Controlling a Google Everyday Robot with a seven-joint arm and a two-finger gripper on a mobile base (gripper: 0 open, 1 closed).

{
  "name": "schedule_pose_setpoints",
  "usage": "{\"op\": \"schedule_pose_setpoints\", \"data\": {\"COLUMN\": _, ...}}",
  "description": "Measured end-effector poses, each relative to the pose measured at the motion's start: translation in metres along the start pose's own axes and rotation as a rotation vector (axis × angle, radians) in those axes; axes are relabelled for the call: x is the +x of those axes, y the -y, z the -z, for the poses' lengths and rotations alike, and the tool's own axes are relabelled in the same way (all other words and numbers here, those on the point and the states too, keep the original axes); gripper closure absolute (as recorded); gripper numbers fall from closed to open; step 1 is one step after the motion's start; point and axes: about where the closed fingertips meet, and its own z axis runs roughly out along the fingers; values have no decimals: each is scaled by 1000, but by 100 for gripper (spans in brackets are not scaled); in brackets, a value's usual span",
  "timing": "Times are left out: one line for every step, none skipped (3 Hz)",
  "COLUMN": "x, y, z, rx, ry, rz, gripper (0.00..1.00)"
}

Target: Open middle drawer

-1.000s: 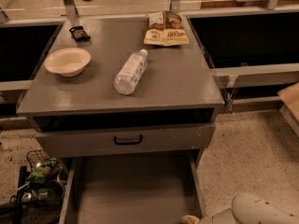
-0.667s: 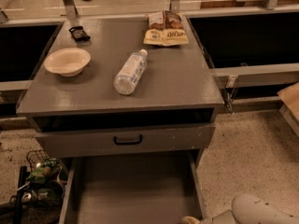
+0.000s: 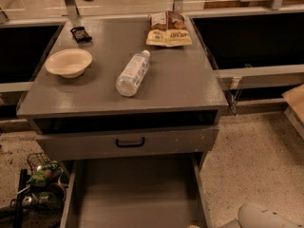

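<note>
The middle drawer [image 3: 137, 194] stands pulled far out toward the camera. Its deep plain grey inside shows, and its front and pull are cut off by the bottom edge. Above it a slimmer grey drawer front [image 3: 128, 144] with a small black pull [image 3: 129, 142] is shut under a dark gap below the cabinet top. Of my arm only a white rounded part [image 3: 266, 217] shows at the bottom right corner, beside the open drawer's right side. The gripper itself is below the frame edge and out of view.
On the grey cabinet top [image 3: 95, 91] lie a clear plastic bottle [image 3: 132, 73], a cream bowl [image 3: 69, 62], a snack bag [image 3: 168, 29] and a small dark packet [image 3: 80, 33]. A wire basket with green things [image 3: 40, 179] stands on the speckled floor at left.
</note>
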Motion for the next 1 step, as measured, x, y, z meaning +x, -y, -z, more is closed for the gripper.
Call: {"op": "schedule_pose_setpoints", "data": {"x": 5, "y": -6, "z": 1, "rx": 1, "ry": 6, "rz": 3, "gripper": 0}}
